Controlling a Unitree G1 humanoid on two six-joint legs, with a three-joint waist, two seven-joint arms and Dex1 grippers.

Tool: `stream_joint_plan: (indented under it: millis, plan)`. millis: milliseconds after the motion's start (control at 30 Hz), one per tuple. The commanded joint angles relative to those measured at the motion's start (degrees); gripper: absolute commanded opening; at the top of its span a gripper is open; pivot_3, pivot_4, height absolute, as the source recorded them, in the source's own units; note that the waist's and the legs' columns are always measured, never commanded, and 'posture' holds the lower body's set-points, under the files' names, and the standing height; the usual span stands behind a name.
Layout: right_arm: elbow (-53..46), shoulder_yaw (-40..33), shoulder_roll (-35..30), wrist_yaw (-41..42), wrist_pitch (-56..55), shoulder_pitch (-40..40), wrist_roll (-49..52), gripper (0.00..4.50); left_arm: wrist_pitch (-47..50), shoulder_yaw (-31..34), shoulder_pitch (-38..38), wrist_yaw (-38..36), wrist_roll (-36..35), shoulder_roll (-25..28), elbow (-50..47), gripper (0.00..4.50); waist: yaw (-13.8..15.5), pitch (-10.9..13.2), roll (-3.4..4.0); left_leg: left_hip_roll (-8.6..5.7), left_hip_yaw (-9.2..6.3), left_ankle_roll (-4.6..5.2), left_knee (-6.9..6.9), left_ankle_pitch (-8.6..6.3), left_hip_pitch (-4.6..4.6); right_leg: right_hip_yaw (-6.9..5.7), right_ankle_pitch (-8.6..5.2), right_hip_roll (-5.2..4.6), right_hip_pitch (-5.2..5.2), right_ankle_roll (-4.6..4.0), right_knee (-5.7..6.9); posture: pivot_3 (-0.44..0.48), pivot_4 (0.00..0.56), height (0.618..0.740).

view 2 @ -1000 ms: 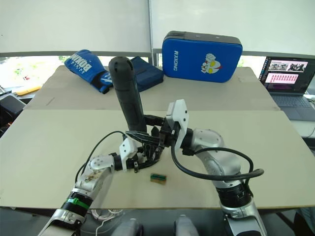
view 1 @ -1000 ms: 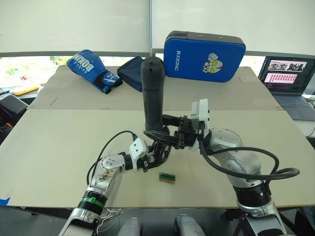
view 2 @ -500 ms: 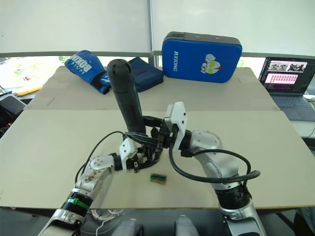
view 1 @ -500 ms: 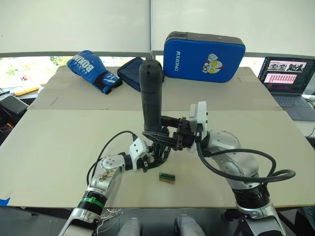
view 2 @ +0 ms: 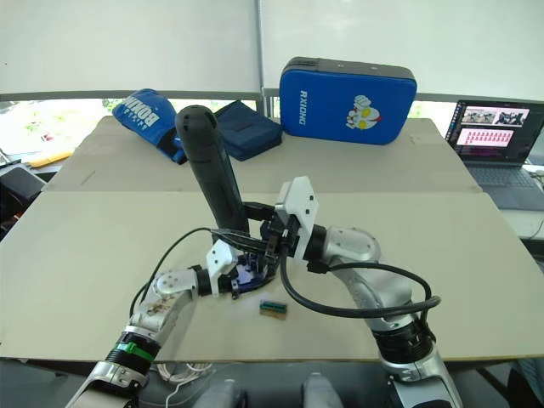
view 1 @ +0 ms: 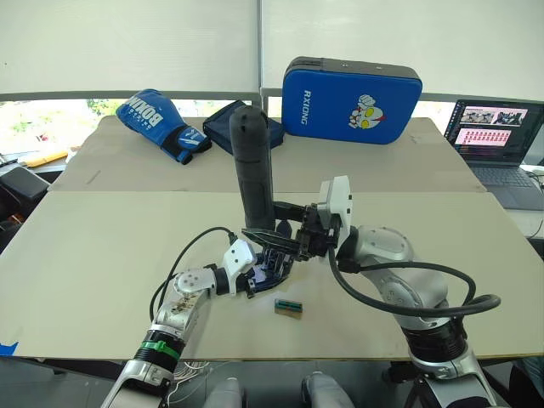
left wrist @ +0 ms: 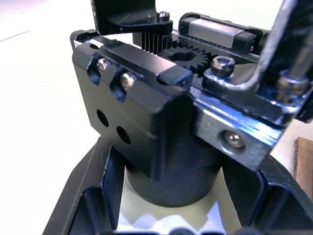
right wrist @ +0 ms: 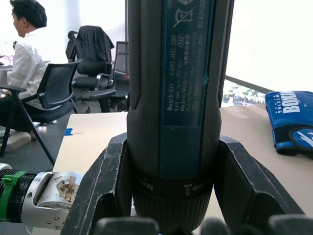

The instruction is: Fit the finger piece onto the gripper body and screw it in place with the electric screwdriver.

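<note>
Silver-grey jointed arms are seen, looped with black cables; a green ring marks the left forearm (view 1: 158, 347). White wrist housings precede black-fingered end effectors.

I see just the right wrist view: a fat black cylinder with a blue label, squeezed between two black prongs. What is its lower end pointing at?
Observer: That thick black electric screwdriver, clamped in the right pincer, stands nearly upright. Its narrow end points down at a chunky black block with silvery screws, the gripper body.
Visitor: Is that block lying loose?
Observer: No, the left pincer holds it between its fingers.
Visitor: Anything else nearby?
Observer: A small tan block with a green top lies on the beige table beside the pincers, untouched.
</note>
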Motion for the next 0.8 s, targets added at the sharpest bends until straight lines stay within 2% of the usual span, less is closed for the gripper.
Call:
stream_joint_plan:
  millis: [33, 300, 533, 800]
  plan:
    - [2.8, 1.6, -1.5, -0.4, 2.2, 1.8, -2.8, 1.9, 1.0, -1.8, 1.0, -1.0, 0.9, 0.1, 1.4, 2.32, 0.0, 0.0, 0.0, 0.0, 0.0, 0.0, 0.0, 0.0, 0.0, 0.0, 0.0, 0.0, 0.0, 0.0, 0.0, 0.0, 0.15, 0.74]
    - [1.6, 0.2, -1.8, 1.8, 0.4, 0.8, -1.3, 1.9, 0.9, -1.7, 0.9, -0.7, 0.9, 0.0, 1.5, 2.32, 0.0, 0.0, 0.0, 0.0, 0.0, 0.0, 0.0, 0.0, 0.02, 0.0, 0.0, 0.0, 0.02, 0.0, 0.0, 0.0, 0.15, 0.74]
    - [-3.2, -6.8, -1.3, 4.4, -0.4, -3.9, 6.9, 1.9, 0.7, -1.3, 1.0, 0.4, 1.4, 0.2, 2.1, 2.32, 0.0, 0.0, -0.02, 0.0, -0.01, 0.0, 0.0, 0.0, -0.09, 0.0, 0.0, 0.0, -0.08, 0.0, 0.0, 0.0, 0.15, 0.74]
    - [-4.3, -8.0, -1.4, 8.3, -1.9, -2.9, 9.3, 1.9, 0.3, -1.2, 0.9, 1.0, 1.4, -0.3, 3.3, 2.32, 0.0, 0.0, -0.02, 0.0, -0.01, 0.0, 0.0, 0.0, -0.09, 0.0, 0.0, 0.0, -0.07, 0.0, 0.0, 0.0, 0.15, 0.74]
